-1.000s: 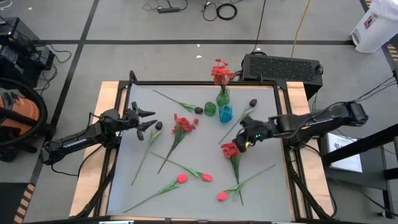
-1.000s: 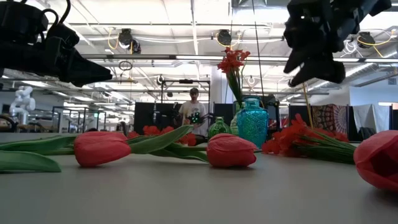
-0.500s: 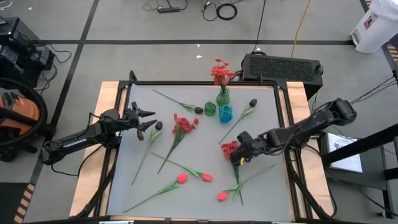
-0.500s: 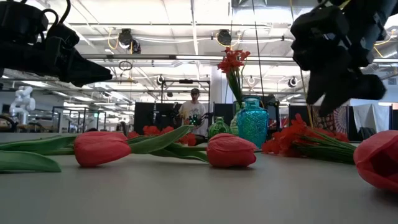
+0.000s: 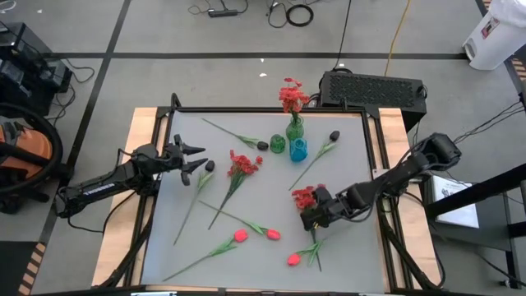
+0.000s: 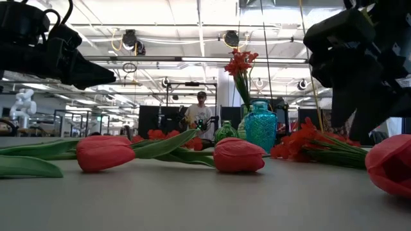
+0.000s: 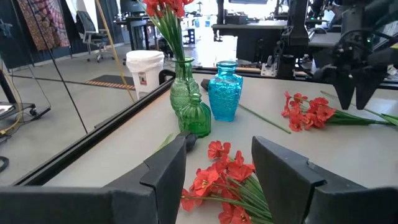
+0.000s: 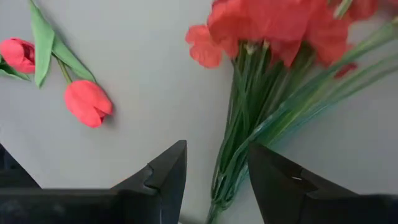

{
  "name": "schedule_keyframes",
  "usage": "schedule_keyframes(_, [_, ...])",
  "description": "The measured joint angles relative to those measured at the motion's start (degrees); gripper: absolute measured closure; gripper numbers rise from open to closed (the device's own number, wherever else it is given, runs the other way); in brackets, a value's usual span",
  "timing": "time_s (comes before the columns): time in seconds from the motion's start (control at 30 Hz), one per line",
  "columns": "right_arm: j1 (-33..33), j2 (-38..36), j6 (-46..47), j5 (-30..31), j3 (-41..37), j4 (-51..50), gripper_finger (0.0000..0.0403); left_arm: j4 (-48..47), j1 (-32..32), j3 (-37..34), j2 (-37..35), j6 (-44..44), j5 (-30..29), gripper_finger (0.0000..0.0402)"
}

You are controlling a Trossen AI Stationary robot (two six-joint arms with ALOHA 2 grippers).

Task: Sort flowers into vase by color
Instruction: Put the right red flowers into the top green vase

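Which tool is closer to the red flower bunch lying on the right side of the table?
Right. The right tool hovers directly over that red bunch's stems, fingers open. The left tool waits far across the table, beside another red bunch.

I'm looking down on a grey table [image 5: 345,247] with a wooden edge. Three vases stand near its far side; I'll place everything from the blue vase [image 5: 298,150]. A small green vase [image 5: 278,144] sits just beside it, and a taller green vase [image 5: 294,129] holding red blossoms stands behind. Toward the left arm lies a red cluster [image 5: 243,164]. Nearer me lies another red cluster [image 5: 304,197]. Tulip buds [image 5: 271,234] lie farther toward the near edge.
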Motion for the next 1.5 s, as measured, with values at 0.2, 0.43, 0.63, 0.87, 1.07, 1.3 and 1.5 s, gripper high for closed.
schedule_keyframes(0.2, [1.8,2.4,3.1,-0.4,1.2,0.4,0.0243,0.0,0.0,0.0,0.0,0.0,0.0,0.021])
schedule_keyframes(0.43, [2.6,4.3,3.4,-1.3,5.5,-3.0,0.0243,0.2,0.0,0.0,0.0,0.0,0.0,0.021])
schedule_keyframes(0.63, [2.6,4.2,5.3,-1.3,7.7,-12.2,0.0243,0.3,0.0,0.0,0.0,0.0,0.0,0.021])
schedule_keyframes(0.87, [2.6,4.2,7.0,-1.5,7.7,-14.0,0.0243,0.4,0.0,0.0,0.0,0.0,0.0,0.021])
schedule_keyframes(1.07, [2.6,4.3,7.4,-1.5,7.7,-14.0,0.0243,0.4,0.0,0.0,0.0,0.0,0.0,0.021])
schedule_keyframes(1.3, [2.6,9.6,5.5,-5.3,7.8,-10.1,0.0243,0.4,0.0,0.0,0.0,0.0,0.0,0.021])
schedule_keyframes(1.5, [2.6,12.4,5.0,-6.6,8.0,-8.9,0.0243,0.4,0.0,0.0,0.0,0.0,0.0,0.021])
